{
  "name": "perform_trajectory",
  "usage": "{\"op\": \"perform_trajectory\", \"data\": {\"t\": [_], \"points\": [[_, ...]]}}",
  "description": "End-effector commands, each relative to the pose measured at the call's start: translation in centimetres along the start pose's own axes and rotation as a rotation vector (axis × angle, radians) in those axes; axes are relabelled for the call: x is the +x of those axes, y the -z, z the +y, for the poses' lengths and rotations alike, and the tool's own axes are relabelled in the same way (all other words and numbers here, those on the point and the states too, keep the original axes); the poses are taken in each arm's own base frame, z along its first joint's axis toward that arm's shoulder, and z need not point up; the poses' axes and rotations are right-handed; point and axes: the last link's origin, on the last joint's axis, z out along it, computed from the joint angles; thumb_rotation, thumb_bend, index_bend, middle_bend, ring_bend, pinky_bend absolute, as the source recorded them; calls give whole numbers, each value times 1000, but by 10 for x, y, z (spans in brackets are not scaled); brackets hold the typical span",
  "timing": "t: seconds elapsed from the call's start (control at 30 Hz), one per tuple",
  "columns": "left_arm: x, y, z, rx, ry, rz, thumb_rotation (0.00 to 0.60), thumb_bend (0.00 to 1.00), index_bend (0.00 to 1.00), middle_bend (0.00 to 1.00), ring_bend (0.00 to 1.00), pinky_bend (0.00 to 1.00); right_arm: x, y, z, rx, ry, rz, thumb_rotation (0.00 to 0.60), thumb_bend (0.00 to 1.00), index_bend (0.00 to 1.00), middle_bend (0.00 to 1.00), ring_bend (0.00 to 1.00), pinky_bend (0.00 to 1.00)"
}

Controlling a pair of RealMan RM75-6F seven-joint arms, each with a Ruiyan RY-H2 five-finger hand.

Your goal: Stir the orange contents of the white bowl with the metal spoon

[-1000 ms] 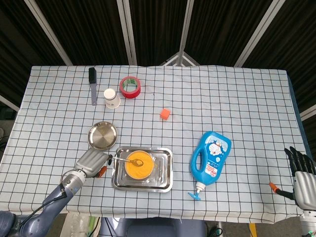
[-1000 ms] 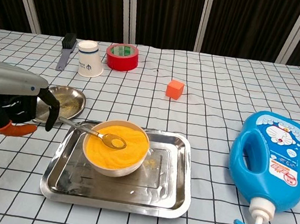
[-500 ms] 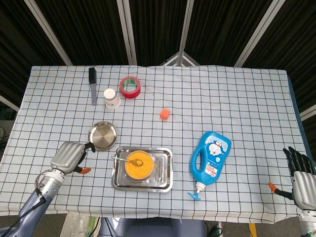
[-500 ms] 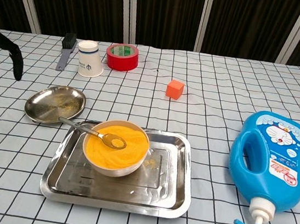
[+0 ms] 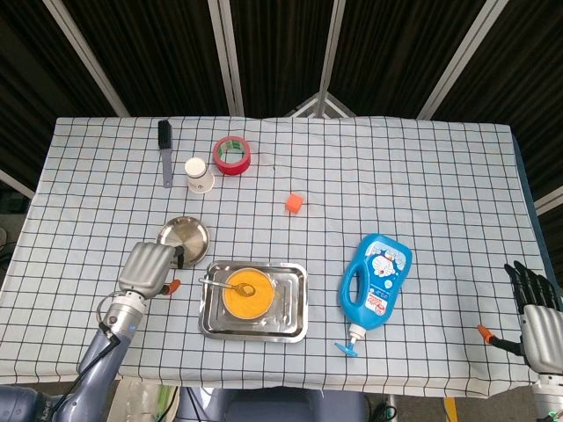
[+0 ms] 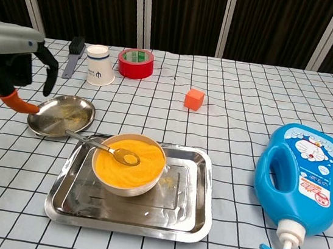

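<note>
Chest view: spoon (image 6: 99, 146) rests in the orange-filled bowl (image 6: 128, 164) at lower centre. Left hand (image 6: 16, 62), upper left, grasps nothing, fingers loosely apart. Right hand (image 5: 537, 308), lower right, is released.

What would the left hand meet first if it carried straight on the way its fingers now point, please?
Most likely the small metal dish. The left hand hovers at its left edge with its fingers curling down and right toward it. Height above the dish is unclear; the metal spoon lies beyond.

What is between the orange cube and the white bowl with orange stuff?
Only bare checked tablecloth and the steel tray's far rim lie between the small orange cube and the white bowl; the chest view shows this best.
</note>
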Motion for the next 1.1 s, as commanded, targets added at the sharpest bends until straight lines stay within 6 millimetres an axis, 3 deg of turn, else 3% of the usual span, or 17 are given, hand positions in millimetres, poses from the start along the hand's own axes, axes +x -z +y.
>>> {"op": "perform_trajectory", "data": {"t": [0.03, 0.4, 1.1], "points": [[0, -12, 26, -16, -37, -11, 600, 388, 521, 1000, 984, 1000, 0, 0, 0, 0, -3, 0, 600, 202, 0, 0, 0, 0], [-10, -23, 53, -10, -99, -80, 600, 414, 486, 1000, 984, 1000, 1, 0, 1, 0, -18, -4, 600, 202, 0, 0, 0, 0], [-24, -31, 67, 0, -135, -149, 600, 460, 463, 1000, 983, 1000, 1, 0, 0, -3, -28, -8, 600, 202, 0, 0, 0, 0]]}}
